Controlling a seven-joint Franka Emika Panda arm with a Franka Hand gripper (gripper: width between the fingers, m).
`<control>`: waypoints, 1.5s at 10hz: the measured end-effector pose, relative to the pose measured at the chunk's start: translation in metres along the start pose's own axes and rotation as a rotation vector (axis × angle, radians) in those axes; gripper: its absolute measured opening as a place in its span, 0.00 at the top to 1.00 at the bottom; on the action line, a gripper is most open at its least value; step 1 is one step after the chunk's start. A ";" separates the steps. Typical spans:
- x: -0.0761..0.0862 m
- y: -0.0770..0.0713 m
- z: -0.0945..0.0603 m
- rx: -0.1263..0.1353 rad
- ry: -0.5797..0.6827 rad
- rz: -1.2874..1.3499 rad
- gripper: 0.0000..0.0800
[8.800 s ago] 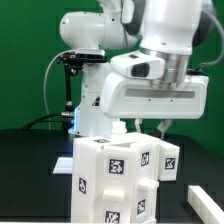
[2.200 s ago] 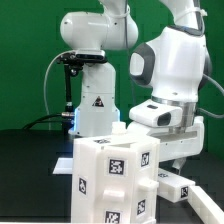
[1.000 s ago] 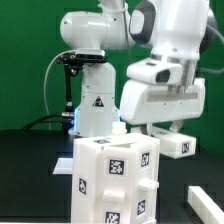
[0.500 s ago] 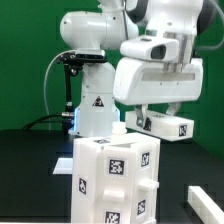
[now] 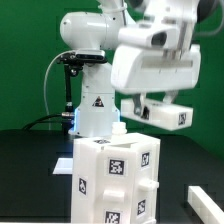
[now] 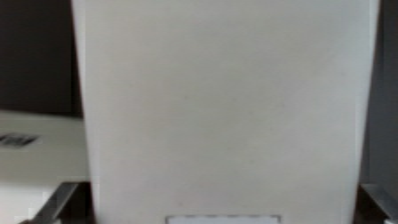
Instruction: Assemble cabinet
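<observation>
Black tabletop [image 5: 30,165] was seen against a green backdrop. Nearest the front edge, the cabinet body [image 5: 115,180], a white tagged box, was stood on the table. Above and behind it, a white tagged panel [image 5: 165,110] was held clear of the table, pinched in the gripper [image 5: 150,100]. In the wrist view, the frame was mostly filled by that panel [image 6: 222,100]. Farthest back, the white arm's base was stood near the rear edge.

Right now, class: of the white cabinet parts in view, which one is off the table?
The tagged panel held by the gripper, up at the exterior view's right. The cabinet body and the strip at the lower right rest on the table.
</observation>
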State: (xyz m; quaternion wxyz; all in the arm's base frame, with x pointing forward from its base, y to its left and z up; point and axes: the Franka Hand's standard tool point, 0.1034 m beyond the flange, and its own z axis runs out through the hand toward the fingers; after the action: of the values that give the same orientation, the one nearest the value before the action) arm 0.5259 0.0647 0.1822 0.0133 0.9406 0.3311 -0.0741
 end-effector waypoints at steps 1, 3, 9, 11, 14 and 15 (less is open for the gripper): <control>0.006 0.007 -0.007 -0.006 0.004 -0.008 0.31; 0.005 0.006 -0.003 -0.003 -0.001 -0.008 0.31; 0.022 0.068 -0.032 -0.001 0.030 -0.207 0.31; 0.021 0.065 -0.029 0.003 0.025 -0.194 0.31; 0.011 0.080 -0.019 0.001 0.037 -0.259 0.31; 0.000 0.092 -0.008 0.012 0.028 -0.251 0.31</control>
State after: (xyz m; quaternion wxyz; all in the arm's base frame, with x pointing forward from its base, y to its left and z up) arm 0.5841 -0.0066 0.1880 -0.0062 0.8928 0.4458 -0.0640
